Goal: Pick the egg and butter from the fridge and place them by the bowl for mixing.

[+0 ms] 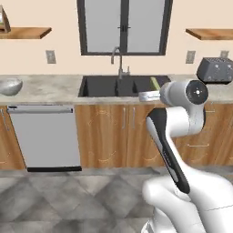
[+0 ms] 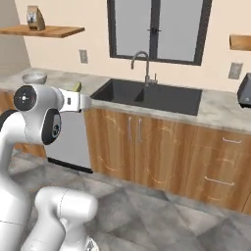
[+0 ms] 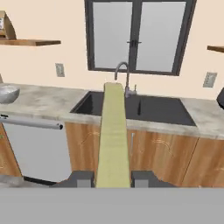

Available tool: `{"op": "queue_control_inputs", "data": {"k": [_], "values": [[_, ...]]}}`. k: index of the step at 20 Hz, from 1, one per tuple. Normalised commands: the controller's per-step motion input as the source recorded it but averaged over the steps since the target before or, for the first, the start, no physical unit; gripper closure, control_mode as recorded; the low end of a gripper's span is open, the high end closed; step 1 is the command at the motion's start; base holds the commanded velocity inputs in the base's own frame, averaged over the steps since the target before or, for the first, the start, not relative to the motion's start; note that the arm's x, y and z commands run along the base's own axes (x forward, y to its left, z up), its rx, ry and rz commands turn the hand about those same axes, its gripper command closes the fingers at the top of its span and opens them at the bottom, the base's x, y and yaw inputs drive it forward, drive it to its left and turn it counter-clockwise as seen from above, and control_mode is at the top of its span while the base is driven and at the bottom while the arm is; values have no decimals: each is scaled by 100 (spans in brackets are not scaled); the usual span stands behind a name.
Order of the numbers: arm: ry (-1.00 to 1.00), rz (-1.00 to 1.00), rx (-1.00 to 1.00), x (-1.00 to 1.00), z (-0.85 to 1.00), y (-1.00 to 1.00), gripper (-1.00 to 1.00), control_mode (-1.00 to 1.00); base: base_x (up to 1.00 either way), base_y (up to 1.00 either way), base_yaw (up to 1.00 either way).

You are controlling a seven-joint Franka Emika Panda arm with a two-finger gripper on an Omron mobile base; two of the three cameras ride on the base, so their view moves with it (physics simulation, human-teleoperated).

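So the gripper [image 3: 113, 178] is clamped down on the butter [image 3: 113, 135], the olive-yellow stick, and in the hand view you can see it poking straight out from between the two dark fingertips [image 3: 83, 178], one on each side and both pressed right up against it. The jaws are closed as far as the stick lets them. From the left base view only the tip of the butter [image 1: 155, 83] peeks out past the white wrist, held up in the air in front of the black sink [image 1: 119, 86], not touching the counter. The right base view gives the same thing from the other side, a tiny bit of yellow [image 2: 77, 87] above the end of the arm. The bowl [image 1: 10, 86], the glassy grey-white one, sits on the speckled countertop [image 1: 50, 86] way over to the left, above the left end of the steel dishwasher [image 1: 44, 137], well apart from the butter. It also shows up at the far left of the hand view [image 3: 8, 93] and small in the right base view [image 2: 34, 77]. The faucet [image 3: 124, 76] stands behind the sink under the window [image 3: 140, 35], and there's a toaster [image 1: 215, 69] on the counter off to the right.
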Motion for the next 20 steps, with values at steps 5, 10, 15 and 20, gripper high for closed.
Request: {"op": "queue_control_inputs", "data": {"k": [5,10,15,20], "values": [[0,0,0,0,0,0,100,100,49,-2,66],[0,0,0,0,0,0,100,100,83,-3,33],[0,0,0,0,0,0,100,100,89,0,28],[0,0,0,0,0,0,100,100,91,9,20]]}}
